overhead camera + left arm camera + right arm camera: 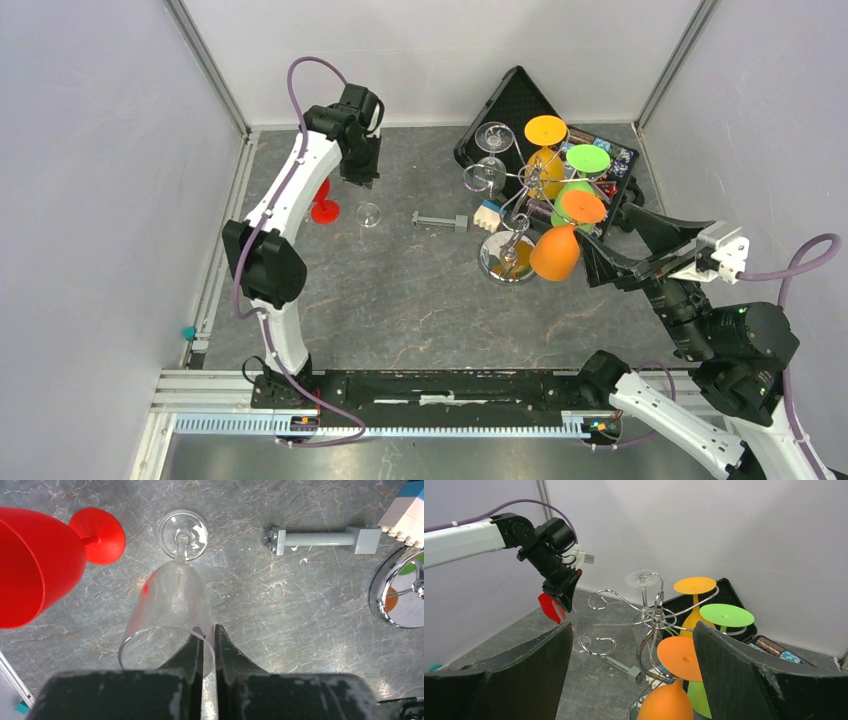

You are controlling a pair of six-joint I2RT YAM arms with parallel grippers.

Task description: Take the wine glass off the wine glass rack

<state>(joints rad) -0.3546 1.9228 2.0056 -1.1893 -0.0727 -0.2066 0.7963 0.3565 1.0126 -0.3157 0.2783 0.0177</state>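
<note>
I have the right claw [632,635] spread wide, just short of the orange glass [666,702] hanging on the wine glass rack [653,614], right of centre. Far left, the left claw [209,630] is pinching the rim of the clear wine glass [172,600]. It's upright on the surface [300,620] beside a red glass [35,570], well apart from the rack.

We're seeing the L arm [288,195] arching up from its base, elbow jutting left, forearm running toward the far side, wrist pointing straight down; the left gripper [210,630] is pinching the rim of a clear wine glass [170,600], fingers nearly together; the R arm [680,420] is bending in from the near right corner, forearm angling left; the right gripper [600,228] is lying approx. level, jaws spreading wide, gripping nothing.
</note>
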